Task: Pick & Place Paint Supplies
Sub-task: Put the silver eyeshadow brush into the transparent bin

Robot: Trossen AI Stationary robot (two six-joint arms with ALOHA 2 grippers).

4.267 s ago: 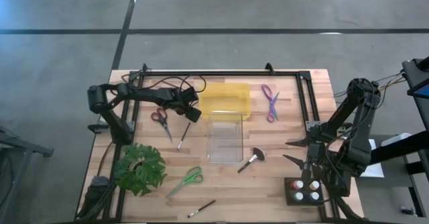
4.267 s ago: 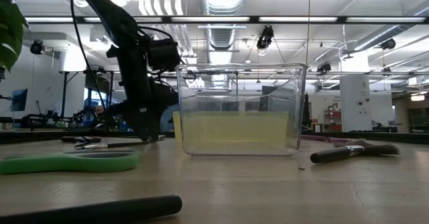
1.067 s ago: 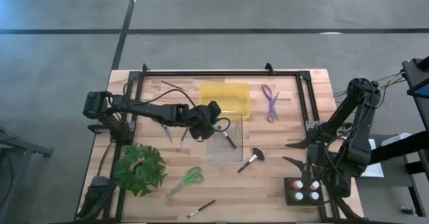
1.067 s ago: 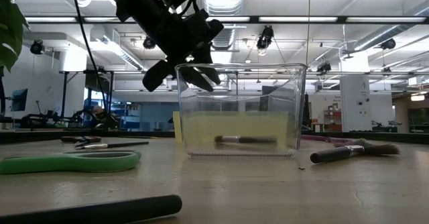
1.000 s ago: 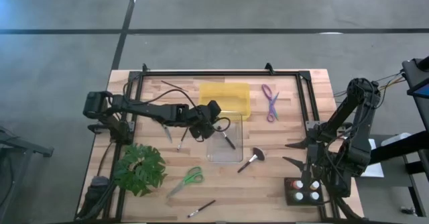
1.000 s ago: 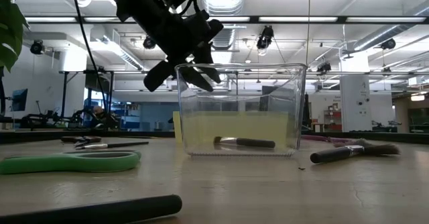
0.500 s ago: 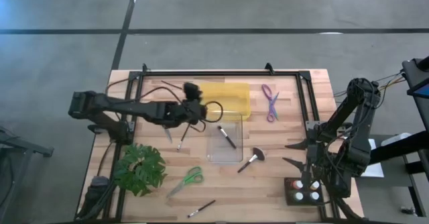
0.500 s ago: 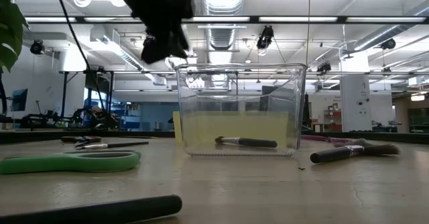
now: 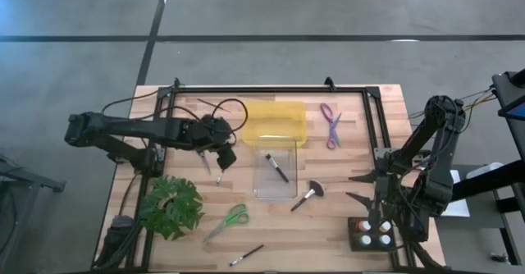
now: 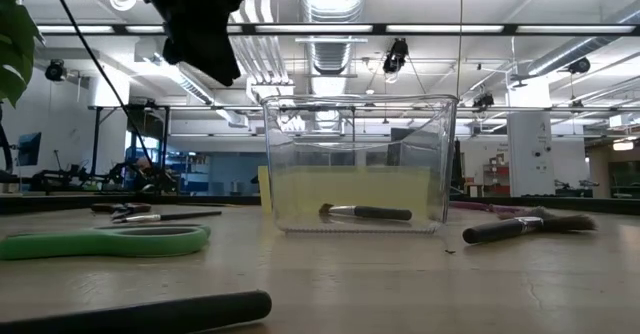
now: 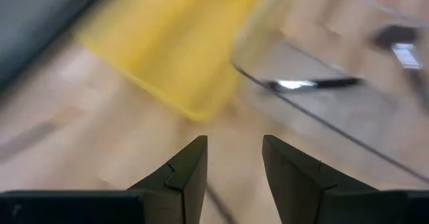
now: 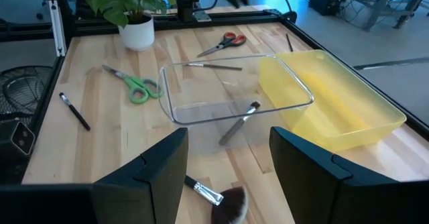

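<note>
Clear bin [image 9: 277, 175], one brush [image 9: 276, 166] inside

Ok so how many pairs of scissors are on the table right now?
3. Purple scissors lie right of the yellow bin, red-handled scissors lie under the left gripper, and green scissors lie beside the plant. None seem hidden.

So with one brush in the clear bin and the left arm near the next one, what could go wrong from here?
Two risks. The left gripper is open above a thin brush lying close beside the red-handled scissors, so a slightly off descent could nudge or catch the scissors. Also, the clear bin looks light, and the yellow bin sits right against it; a low carry could clip either rim.
</note>
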